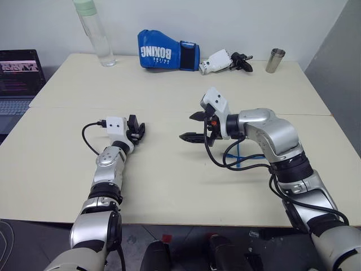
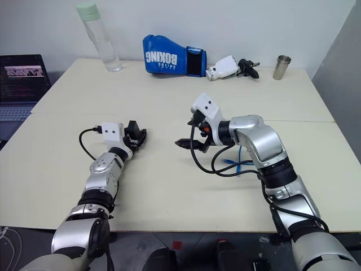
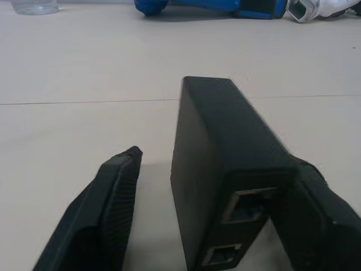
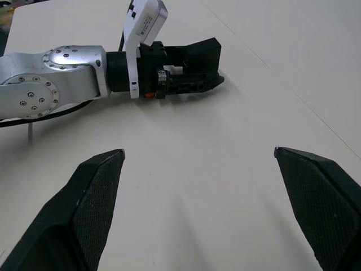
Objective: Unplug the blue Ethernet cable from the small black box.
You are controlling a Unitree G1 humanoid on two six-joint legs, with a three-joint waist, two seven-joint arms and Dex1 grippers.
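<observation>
At the far left edge we noted a laptop [image 1: 20, 76] beside the table [image 1: 169, 180], and a clear bottle [image 1: 96, 34] standing at the table's back left. Our left gripper [image 1: 135, 131] lay low on the tabletop. In the left wrist view the small black box [image 3: 223, 164] stood on edge between its fingers [image 3: 107, 209]: one finger touched the box, the other stood apart from it by a visible gap, so the jaws were partly spread and not clamped. Two ports showed on the box's near face, both empty. Behind, along the back edge, lay a blue boxing glove [image 1: 166, 51], a spare gripper unit [image 1: 223, 61] and a metal cup [image 1: 275, 60]. Our right gripper [image 1: 194, 127] hovered above the table centre, jaws spread wide, holding nothing. The blue Ethernet cable [image 1: 240, 158] lay on the table under our right forearm, well apart from the box.
</observation>
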